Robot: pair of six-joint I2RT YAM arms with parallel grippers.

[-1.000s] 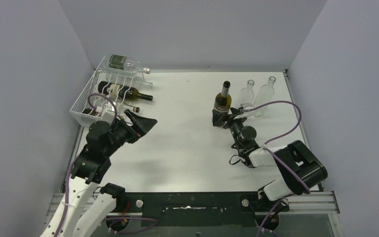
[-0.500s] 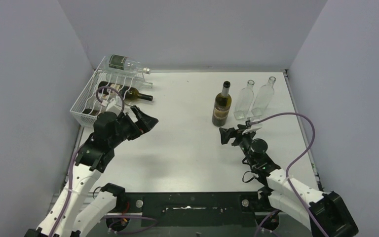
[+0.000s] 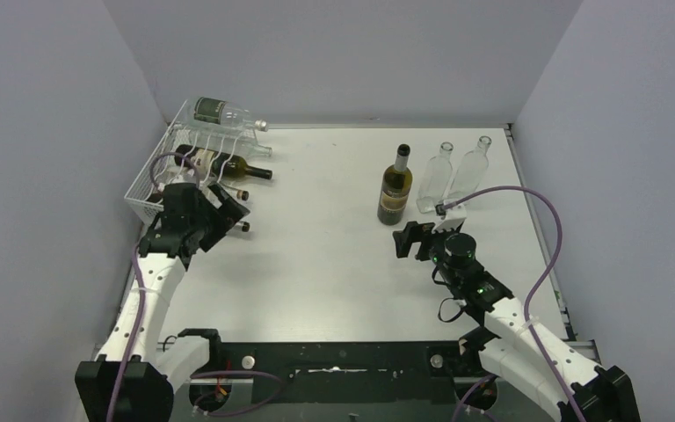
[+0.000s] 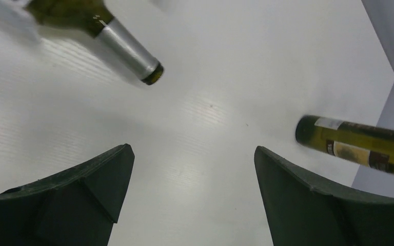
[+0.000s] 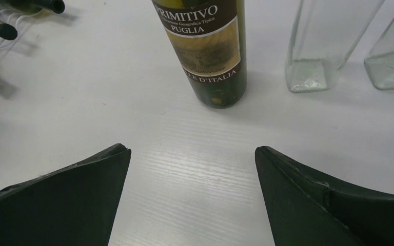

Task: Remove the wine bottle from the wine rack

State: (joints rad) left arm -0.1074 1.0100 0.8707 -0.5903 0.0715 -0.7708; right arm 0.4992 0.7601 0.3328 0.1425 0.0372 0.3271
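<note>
Nearest on the bench (image 3: 316, 264), both tools are spread wide and pinch nothing. The right gripper (image 5: 192, 149) hangs over bare surface toward the right edge. It faces a labelled standing bottle (image 5: 205, 51) with two clear bottles (image 5: 313, 48) just beyond, all well apart from the job.

The work falls to the left gripper (image 4: 193, 151), which hovers by the left edge just in front of the wine rack (image 3: 145, 195). The rack sits in the far left corner. Dark bottles lie in its lower rows with their necks pointing toward the middle of the bench, and a top bottle (image 3: 224, 112) of clear glass lies across its upper edge.

In the left wrist view, the foil-capped neck of a wine bottle (image 4: 125, 48) lies ahead and to the left of the gap between the fingers, not inside it. Which row it rests in I cannot tell.

To do the step well, I judge the arm should:
- shift sideways until that neck is centred in the gap
- advance until the fingers straddle it near the shoulder, where the widening glass resists slipping
- close firmly, since glass is slick
- draw the bottle out along its own length, following the slope of the cradle

A straight lift could snag the wires or jostle the neighbouring bottles and the one lying above.
</note>
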